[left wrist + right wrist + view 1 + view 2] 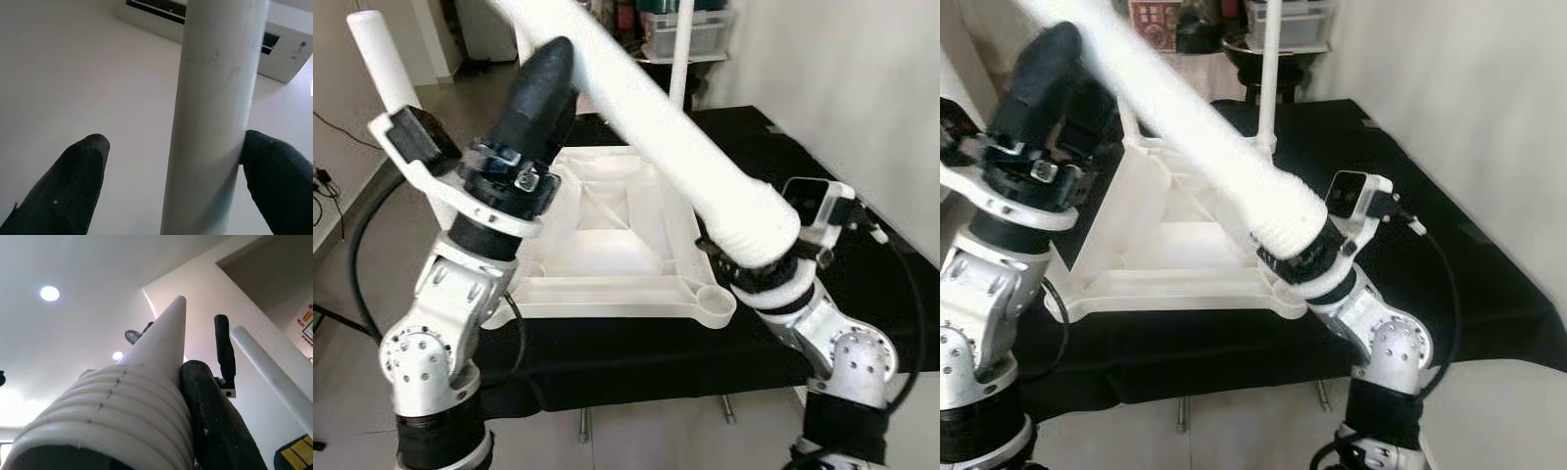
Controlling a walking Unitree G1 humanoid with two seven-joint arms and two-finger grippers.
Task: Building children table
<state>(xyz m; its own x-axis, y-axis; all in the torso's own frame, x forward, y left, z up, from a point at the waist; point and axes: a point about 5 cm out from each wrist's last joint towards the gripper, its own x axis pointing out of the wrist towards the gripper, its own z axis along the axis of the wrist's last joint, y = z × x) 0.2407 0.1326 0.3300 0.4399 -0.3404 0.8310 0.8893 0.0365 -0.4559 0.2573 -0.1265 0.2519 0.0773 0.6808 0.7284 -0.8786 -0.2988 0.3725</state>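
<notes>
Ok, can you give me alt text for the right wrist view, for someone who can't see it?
Seen from below, a white table leg with a ribbed threaded end points up toward the ceiling, with one black finger of the right gripper pressed along its side. Another white leg crosses nearby, and ceiling lights glow above.

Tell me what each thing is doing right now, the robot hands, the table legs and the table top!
right gripper: shut on a loose white table leg, threaded end at the fingers.
left gripper: open, fingers either side of the same leg, one finger touching it.
table top: upside down on the black cloth.
thin white leg: standing upright at the table top's far corner.
</notes>
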